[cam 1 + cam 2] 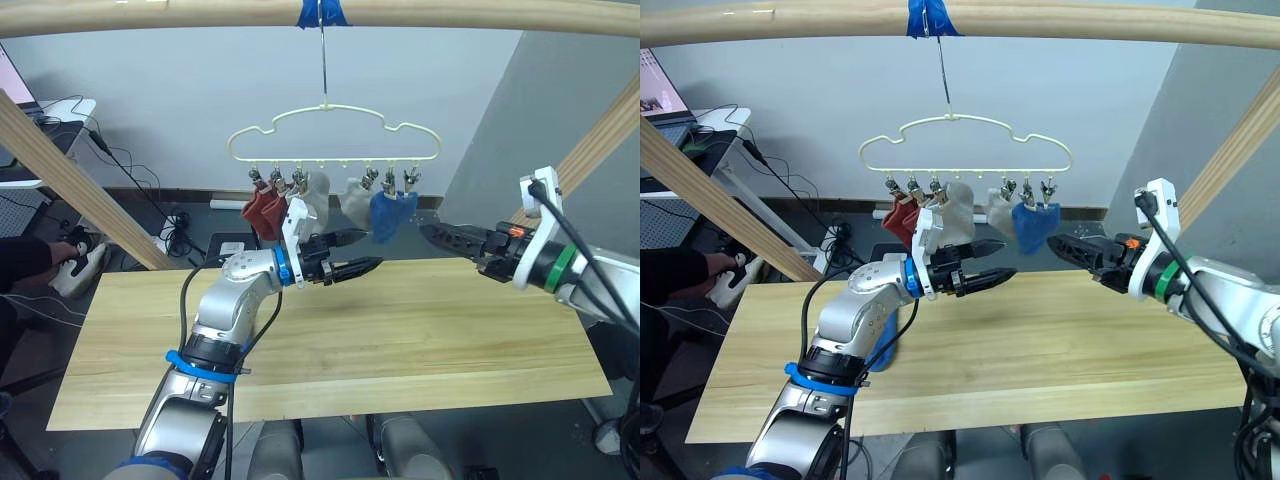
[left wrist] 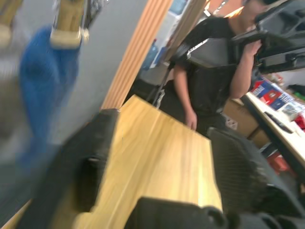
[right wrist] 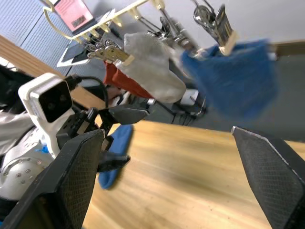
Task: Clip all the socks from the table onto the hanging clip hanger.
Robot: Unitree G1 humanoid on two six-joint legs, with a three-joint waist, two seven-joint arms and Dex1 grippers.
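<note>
**A:** Which sock is the one to deal with?

**B:** The blue sock (image 1: pixel 891 338) lying flat on the table (image 1: pixel 420 340), just behind the left forearm. I can make out no other sock on the wood. The other five are up on the clip hanger (image 1: pixel 335 160): two rust red socks (image 1: pixel 262 212) at the left end, two grey socks (image 1: pixel 318 192) in the middle and a blue one (image 1: pixel 390 215) towards the right.

**A:** And the grippers?

**B:** Both are empty. The left gripper (image 1: pixel 352 254) hovers above the table below the grey socks, with its fingers spread. The right gripper (image 1: pixel 430 233) is level with it, just right of the hung blue sock, and its wrist view shows its pads wide apart.

**A:** So how should the pick-up go?

**B:** I'd use the left arm, since the sock lies on its side. The arm has to draw back and drop, because the sock is behind the gripper rather than ahead of it. It should pinch the sock near the cuff — that leaves a free edge to feed into a clip.

**A:** Which clip?

**B:** Probably one at the right end, beside the blue one, but I can't tell for certain which is free. The hanger hangs from a thin hook and I expect it to swing. The right gripper could steady the wire or press the clip open while the left presents the cuff — slowly, so the neighbouring socks aren't knocked loose.
</note>
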